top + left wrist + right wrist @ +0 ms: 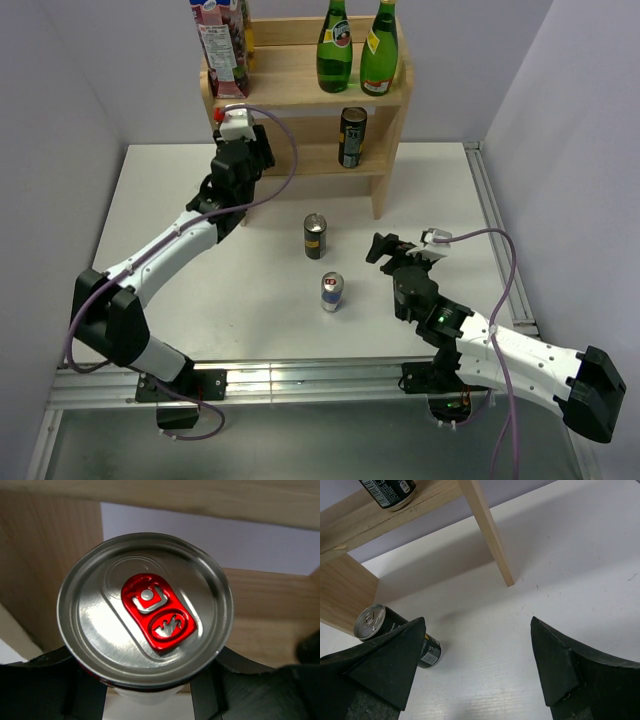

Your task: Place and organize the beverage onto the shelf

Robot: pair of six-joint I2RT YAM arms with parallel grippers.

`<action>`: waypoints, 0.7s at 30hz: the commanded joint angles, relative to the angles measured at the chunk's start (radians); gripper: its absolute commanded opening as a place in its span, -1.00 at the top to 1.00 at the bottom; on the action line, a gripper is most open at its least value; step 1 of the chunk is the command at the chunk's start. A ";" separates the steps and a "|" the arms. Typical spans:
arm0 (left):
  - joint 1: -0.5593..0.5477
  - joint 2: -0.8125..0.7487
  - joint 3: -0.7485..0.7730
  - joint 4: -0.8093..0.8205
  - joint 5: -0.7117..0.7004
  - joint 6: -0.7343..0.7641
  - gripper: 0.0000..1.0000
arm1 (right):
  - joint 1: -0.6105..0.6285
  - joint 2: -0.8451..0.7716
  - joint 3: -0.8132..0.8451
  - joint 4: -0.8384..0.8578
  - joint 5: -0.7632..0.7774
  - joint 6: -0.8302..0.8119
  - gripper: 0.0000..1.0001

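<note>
Top external: the pale wooden shelf [290,80] is standing at the far side, the left gripper [228,128] hovering at its lower tier's left end. Left wrist: jaws are clamping a red-tabbed can [145,610]. Right wrist: the right gripper [477,622] is hanging wide open beside a dark can [390,625].

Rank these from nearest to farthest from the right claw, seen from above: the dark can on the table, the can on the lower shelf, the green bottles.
1. Dark can, on the table, left of the right gripper.
2. Shelf can, lower tier of the shelf, farther back.
3. Green bottles, top tier, farthest.
</note>
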 commanded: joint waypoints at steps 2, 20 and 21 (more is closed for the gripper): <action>0.042 0.036 0.093 0.022 0.063 0.007 0.99 | 0.004 -0.026 -0.002 0.017 0.038 -0.004 -0.84; 0.067 0.061 0.008 0.080 0.039 -0.035 0.99 | 0.004 -0.034 -0.016 0.020 0.037 0.008 -0.83; 0.069 0.056 -0.002 0.083 0.037 -0.042 0.99 | 0.006 -0.036 -0.015 0.017 0.037 0.008 -0.83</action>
